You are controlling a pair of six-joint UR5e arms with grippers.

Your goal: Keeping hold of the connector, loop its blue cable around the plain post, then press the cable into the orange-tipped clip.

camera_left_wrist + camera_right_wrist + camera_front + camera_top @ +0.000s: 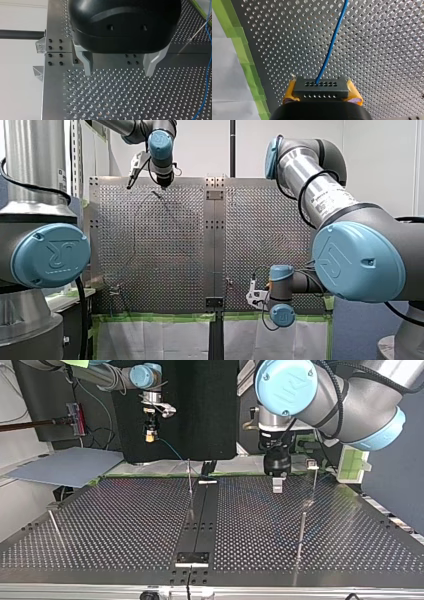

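My right gripper (322, 96), clenched on the black connector (321, 88), sits left of the thin post (189, 477) in the top view, blue cable (332, 42) running toward it; my left gripper (118, 71) hangs spread, empty, farther off.

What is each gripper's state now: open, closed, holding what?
My left gripper: open, empty.
My right gripper: closed on the black rectangular connector of the blue cable.

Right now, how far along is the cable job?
Done: my right end effector grips the connector between yellow pads. In hand: its blue cable runs out over the perforated table, with no loop showing. Left: both the looping and the clipping. My left end effector is open, empty.
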